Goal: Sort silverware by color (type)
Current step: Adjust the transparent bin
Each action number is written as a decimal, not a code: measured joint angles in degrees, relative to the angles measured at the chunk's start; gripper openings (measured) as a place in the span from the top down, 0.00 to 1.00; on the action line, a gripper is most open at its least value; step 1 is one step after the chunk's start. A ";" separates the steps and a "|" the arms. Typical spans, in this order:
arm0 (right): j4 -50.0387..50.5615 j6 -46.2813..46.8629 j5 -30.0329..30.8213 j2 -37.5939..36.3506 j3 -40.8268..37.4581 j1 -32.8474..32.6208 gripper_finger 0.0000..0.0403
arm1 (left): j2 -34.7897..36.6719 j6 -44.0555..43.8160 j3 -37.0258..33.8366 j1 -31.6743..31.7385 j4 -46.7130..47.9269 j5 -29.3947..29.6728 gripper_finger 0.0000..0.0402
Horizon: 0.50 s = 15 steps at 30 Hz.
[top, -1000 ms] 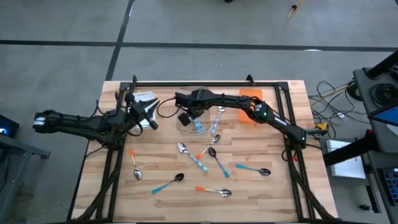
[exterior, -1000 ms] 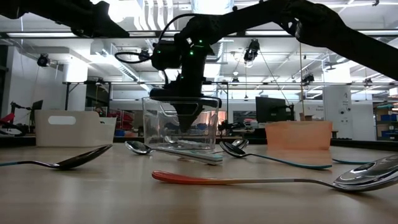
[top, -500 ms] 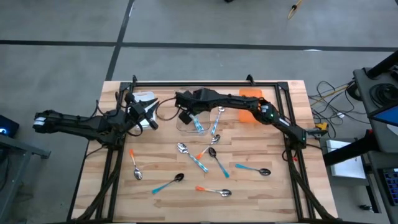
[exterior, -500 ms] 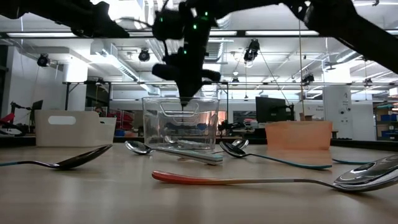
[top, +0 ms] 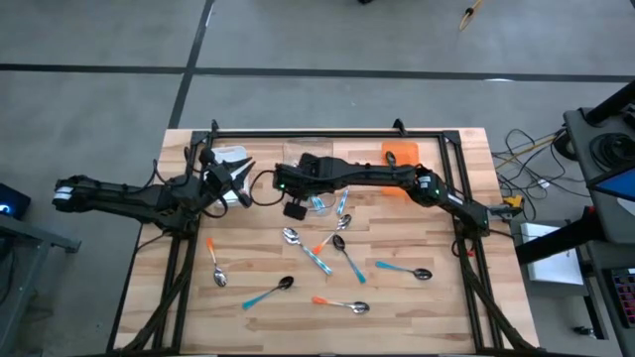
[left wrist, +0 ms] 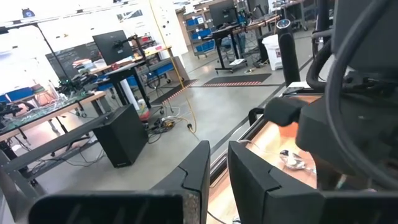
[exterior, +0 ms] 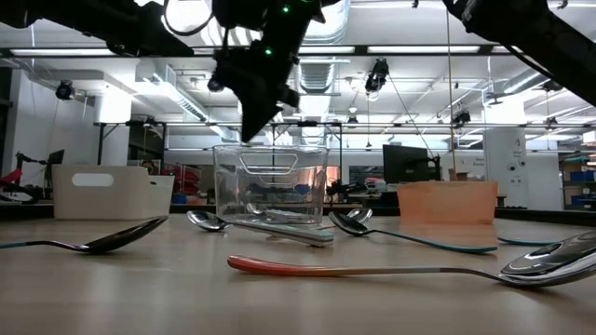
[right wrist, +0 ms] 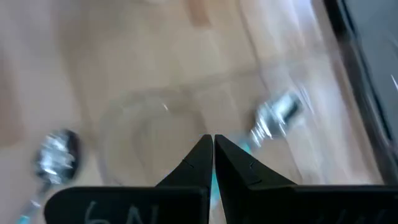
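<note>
Several spoons lie flat on the wooden table: an orange-handled one, a teal one with a dark bowl, an orange one, a light blue one and a cluster at the middle. More spoons lie inside the clear bin, also seen in the low view. My right gripper hangs shut and empty above the clear bin's left edge; its wrist view looks down on the bin. My left gripper waits beside the white bin, its fingers a narrow gap apart.
The orange bin stands at the far right, the white bin at the far left, and the clear bin between them. A black frame rail runs along the far edge. Bare wood shows at the near left and near right corners.
My right gripper has risen out of the clear bin, where its tips were low inside a second ago. It has then moved up and toward the table's left, clear of the rim. The spoons in the bin have stayed there.
</note>
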<state>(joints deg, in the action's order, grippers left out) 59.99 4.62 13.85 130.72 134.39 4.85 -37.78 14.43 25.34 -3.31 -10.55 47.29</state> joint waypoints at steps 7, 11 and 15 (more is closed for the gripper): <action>-6.13 -6.54 -3.64 0.00 0.00 -0.29 0.98 | -0.02 -0.37 0.00 0.07 -0.11 0.39 0.90; -6.13 -7.31 -3.80 0.00 -0.24 -0.29 0.98 | -0.01 -0.37 0.00 0.07 -0.13 0.39 0.90; -6.11 -8.58 -3.87 0.00 -1.40 -0.25 0.98 | 0.00 -0.37 0.00 0.07 -0.11 0.37 0.90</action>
<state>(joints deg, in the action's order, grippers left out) 53.88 -3.96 9.97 130.72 132.99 4.60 -37.78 14.06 25.34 -3.25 -10.66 47.66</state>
